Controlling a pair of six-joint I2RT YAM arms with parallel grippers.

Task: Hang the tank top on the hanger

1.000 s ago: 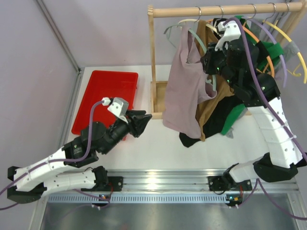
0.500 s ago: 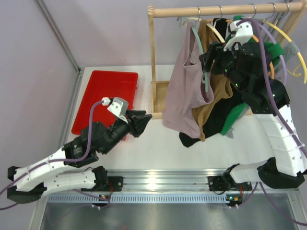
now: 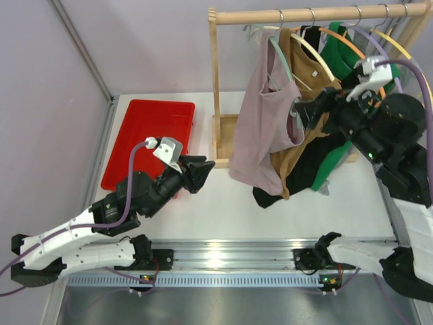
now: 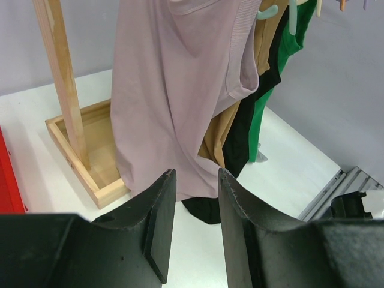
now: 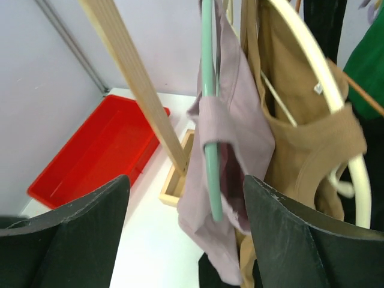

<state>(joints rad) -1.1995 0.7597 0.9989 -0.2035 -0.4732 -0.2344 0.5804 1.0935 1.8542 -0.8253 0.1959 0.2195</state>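
Note:
The pale mauve tank top [image 3: 260, 128] hangs from the rail on the mint-green hanger [image 3: 277, 54], leftmost of the garments. In the right wrist view the hanger's arm [image 5: 208, 120] runs down through the top's strap [image 5: 237, 129]. My right gripper [image 3: 306, 112] sits just right of the top, open, its fingers spread wide either side of the hanger end [image 5: 186, 180] and touching nothing. My left gripper [image 3: 203, 166] hovers high over the table left of the rack, open and empty [image 4: 197, 174], facing the top's hem [image 4: 162, 120].
A wooden rack has a top rail [image 3: 304, 15], a post [image 3: 215, 88] and a box base [image 3: 223, 139]. A brown top on a cream hanger [image 3: 308, 74], black and green garments [image 3: 338, 156] and orange, lilac and yellow hangers hang further right. A red tray [image 3: 149, 135] lies at left.
My right gripper has opened, let go at the hanger and drawn back to the right. The mauve top stays hanging on the rail. The left arm has not moved.

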